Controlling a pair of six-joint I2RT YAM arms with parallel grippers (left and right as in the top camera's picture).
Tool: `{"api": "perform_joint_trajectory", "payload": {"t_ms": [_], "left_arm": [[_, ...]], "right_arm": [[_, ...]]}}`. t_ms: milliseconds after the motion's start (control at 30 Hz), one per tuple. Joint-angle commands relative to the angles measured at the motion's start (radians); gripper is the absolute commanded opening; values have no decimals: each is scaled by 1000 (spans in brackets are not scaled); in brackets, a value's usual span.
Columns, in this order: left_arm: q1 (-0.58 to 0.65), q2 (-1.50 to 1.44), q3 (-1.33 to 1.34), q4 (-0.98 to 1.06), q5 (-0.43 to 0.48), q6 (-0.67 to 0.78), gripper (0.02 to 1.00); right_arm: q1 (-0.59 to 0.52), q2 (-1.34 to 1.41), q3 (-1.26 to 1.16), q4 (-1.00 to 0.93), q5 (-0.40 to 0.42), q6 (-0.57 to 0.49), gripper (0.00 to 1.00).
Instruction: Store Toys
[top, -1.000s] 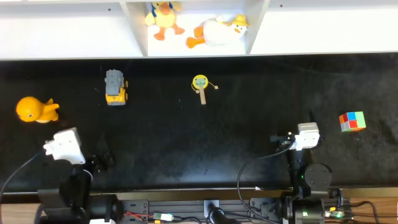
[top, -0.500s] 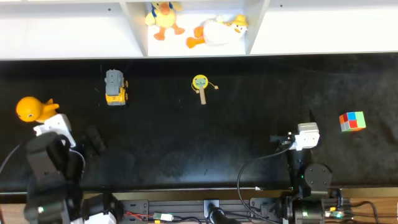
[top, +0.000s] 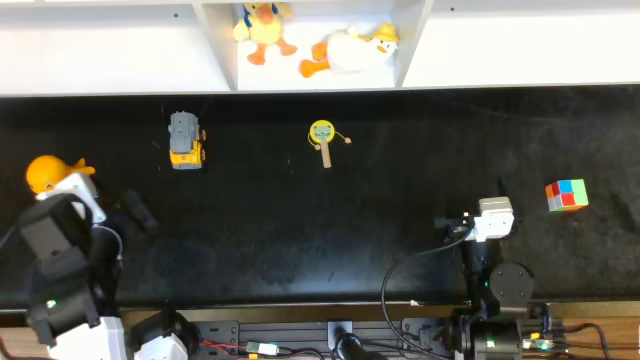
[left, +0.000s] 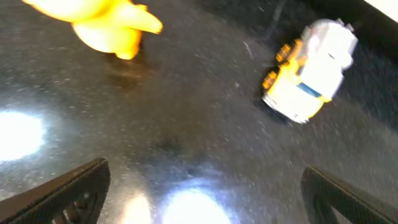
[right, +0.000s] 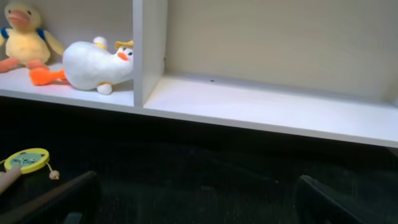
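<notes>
While the left gripper (left: 202, 199) hangs with jaws spread wide, holding nothing, over the black mat (top: 300, 220) near the orange duck (left: 102, 22) and yellow truck (left: 308, 68), the right gripper (right: 199, 205), jaws likewise released, faces the white shelf (right: 261, 106) holding a yellow plush duck (right: 22, 34) and a white plush duck (right: 93, 65). Rattle (top: 322, 135) and cube (top: 566, 195) lie well apart on the mat.

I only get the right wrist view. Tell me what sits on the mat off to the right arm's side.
Observer: A colour cube stands alone near the right end of the mat.
Operator: Now report the left end.
Observer: An orange duck lies at the far left, with a yellow toy truck farther in.
Operator: Give me the left claw's state.
Observer: The left claw is open over bare mat, touching neither toy.
</notes>
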Motion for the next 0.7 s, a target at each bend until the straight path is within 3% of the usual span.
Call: {"api": "perform_joint_trajectory", "payload": {"t_ms": [33,233,700], "left_arm": [[117,-1,27,22,73,-14,998],[231,22,27,51,174,18,998],[303,174,27,97,222,62,998]], "right_arm": [[-6,-8,-5,8,-3,1,996],[-6,-8,-5,8,-3,1,993],[-6,-8,-5,8,-3,1,996]]}}
